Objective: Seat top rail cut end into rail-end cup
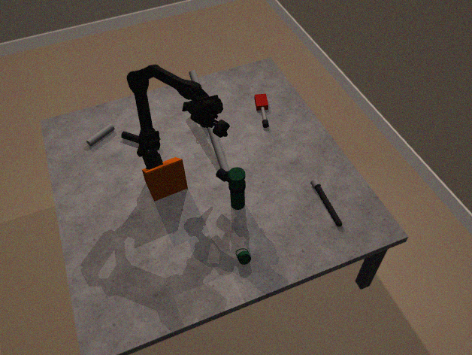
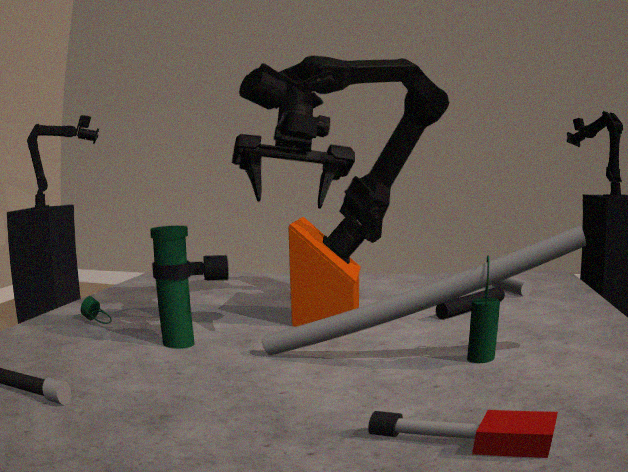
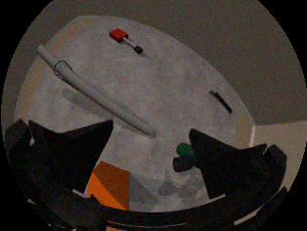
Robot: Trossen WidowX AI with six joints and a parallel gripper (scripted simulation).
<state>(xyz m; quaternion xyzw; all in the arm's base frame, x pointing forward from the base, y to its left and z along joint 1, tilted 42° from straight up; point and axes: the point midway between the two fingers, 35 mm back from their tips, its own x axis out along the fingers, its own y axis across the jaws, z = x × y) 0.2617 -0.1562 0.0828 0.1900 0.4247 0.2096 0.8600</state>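
Observation:
The grey rail (image 1: 218, 150) (image 2: 375, 313) (image 3: 105, 102) slopes through the wire loop above the small green post (image 2: 483, 332). Its low end is down at or near the table, apart from the big green post (image 1: 237, 194) (image 2: 174, 304); its other end is raised. The black brace band (image 2: 170, 270) circles that post in its upper half, below the cap. The black rail-end cup (image 1: 222, 174) (image 2: 216, 267) (image 3: 182, 163) on it is empty, above the rail's low end. My gripper (image 2: 289, 203) (image 3: 153, 128) is open and empty, high above the table, clear of rail and cup.
The orange arm base (image 1: 165, 179) (image 2: 324, 289) stands behind the rail in the exterior view. A green looped cap (image 1: 243, 256) (image 2: 90, 308), a black-sleeved rod (image 1: 328, 205), a red block (image 1: 261, 101) (image 2: 515, 431) with a rod, and a short grey pipe (image 1: 101, 135) lie around.

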